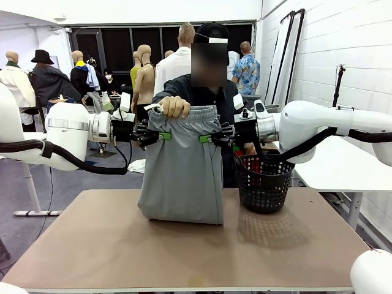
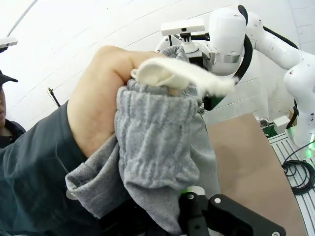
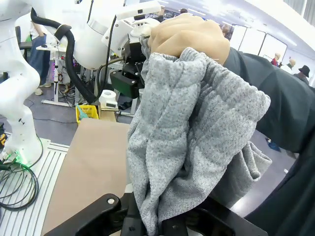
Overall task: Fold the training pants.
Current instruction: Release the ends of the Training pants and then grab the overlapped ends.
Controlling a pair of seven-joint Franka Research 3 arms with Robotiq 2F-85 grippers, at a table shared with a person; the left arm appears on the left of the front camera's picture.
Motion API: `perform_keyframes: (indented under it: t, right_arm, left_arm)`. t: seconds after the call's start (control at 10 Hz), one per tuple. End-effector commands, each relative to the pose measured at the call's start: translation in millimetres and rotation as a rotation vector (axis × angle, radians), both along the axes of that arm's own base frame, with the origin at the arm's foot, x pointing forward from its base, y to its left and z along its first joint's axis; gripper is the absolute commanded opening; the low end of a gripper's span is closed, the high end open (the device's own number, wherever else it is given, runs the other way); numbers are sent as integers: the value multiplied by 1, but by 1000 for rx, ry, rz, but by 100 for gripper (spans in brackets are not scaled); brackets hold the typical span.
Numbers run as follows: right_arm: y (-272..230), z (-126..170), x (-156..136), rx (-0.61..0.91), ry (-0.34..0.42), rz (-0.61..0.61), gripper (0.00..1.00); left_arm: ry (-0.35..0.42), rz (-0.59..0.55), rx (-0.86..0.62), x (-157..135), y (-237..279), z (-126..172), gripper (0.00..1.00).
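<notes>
So the training pants point(image 1: 180, 177) are hanging upright in the middle of the front view, waistband at the top and the lower end smooth and flat. The idea, I reckon, is to keep them spread flat like a curtain so there's a clean sheet to fold. The left hand point(image 1: 162, 136) pinches the left edge a bit under the waistband. The right hand point(image 1: 206, 138) pinches the right edge at about the same height. Both are pressed together on the cloth.

The person's hand point(image 1: 174, 107) grips the waistband from above, toward its left end. My guess is it's taking some of the weight or steadying things, but that's just a guess.

Pose-wise, both arms come in roughly level from the two sides of the frame, wrists horizontal, pointing inward at each other across the fabric. In both wrist views the grey cloth drapes right over that arm's own hand at the bottom of the frame, with the person's fist bunched into the waistband higher up.

A black basket point(image 1: 264, 180) sits on the surface just right of the pants, not touching them as far as I can tell.
</notes>
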State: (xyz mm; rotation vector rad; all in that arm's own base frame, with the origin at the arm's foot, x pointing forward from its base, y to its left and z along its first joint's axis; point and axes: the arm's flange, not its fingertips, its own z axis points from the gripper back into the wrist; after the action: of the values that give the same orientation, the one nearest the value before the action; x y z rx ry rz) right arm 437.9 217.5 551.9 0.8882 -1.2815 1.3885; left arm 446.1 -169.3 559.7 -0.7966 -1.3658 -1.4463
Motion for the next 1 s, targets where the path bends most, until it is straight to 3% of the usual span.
perform_keyframes:
  t: [0.0,0.9]
  right_arm:
    - [3,4,-3,-2,1,1,0]
    - [3,4,-3,-2,1,1,0]
  left_arm:
    - [-18,3,-25,-3,0,-1,0]
    - [-18,3,-25,-3,0,-1,0]
